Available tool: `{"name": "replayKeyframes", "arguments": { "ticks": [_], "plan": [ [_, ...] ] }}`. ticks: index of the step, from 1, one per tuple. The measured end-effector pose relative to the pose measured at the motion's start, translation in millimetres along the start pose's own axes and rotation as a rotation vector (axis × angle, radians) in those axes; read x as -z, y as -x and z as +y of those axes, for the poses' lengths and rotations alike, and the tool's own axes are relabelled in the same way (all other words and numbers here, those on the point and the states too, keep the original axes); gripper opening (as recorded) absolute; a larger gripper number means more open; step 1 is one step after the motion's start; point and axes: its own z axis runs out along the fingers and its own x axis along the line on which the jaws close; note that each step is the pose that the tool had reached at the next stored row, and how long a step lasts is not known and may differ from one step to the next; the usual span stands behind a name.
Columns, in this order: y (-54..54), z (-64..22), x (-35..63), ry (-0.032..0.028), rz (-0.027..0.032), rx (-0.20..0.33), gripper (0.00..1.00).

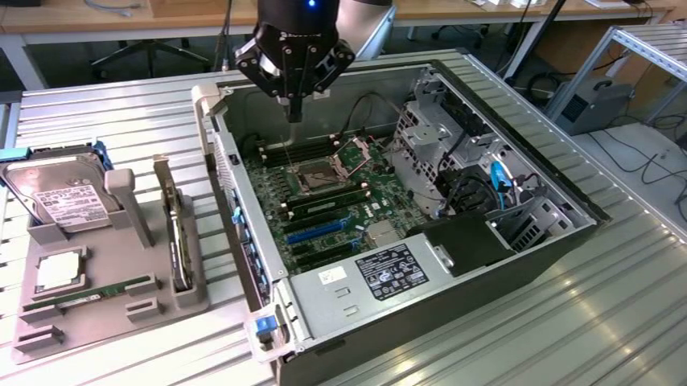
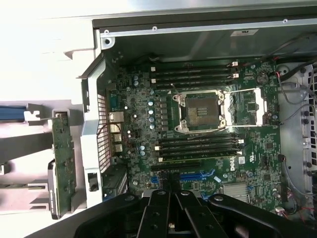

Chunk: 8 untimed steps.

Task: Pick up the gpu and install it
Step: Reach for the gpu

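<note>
- The gripper [image 1: 292, 115] [image 2: 171, 196] is seen with its two fingers pressed together; nothing is held between them.
- In the exterior view, the gripper is positioned over the open computer case [image 1: 472, 314], at 11 o'clock from the processor socket [image 1: 322, 170] [image 2: 202, 111], with the fingers pointed down toward the motherboard [image 1: 322, 209] [image 2: 198, 148].
- The gpu [image 1: 179, 241] [image 2: 63, 153] is stood on its long edge in a slot of the grey holder [image 1: 108, 322], outside the case. It is untouched.
- In the exterior view, the gpu is located at 7 o'clock from the gripper, well apart from it, and just beside the case wall.
- A hard drive [image 1: 59, 197] is propped upright in the holder at 10 o'clock from the gpu.
- A memory stick [image 1: 92, 291] is stood on its long edge in the holder at 8 o'clock from the gpu.
- A blue slot [image 1: 317, 229] [image 2: 195, 176] on the motherboard is seen unoccupied, at 6 o'clock from the socket in the exterior view.
- The case and the holder are both set on a ribbed metal table [image 1: 601, 322].
</note>
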Motion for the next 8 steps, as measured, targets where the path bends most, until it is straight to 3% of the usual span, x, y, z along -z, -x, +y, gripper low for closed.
{"name": "replayKeyframes", "arguments": {
  "ticks": [8],
  "plan": [
    [-2.6,-0.2,0.1,0.0,0.0,0.0,0.11]
  ]
}}
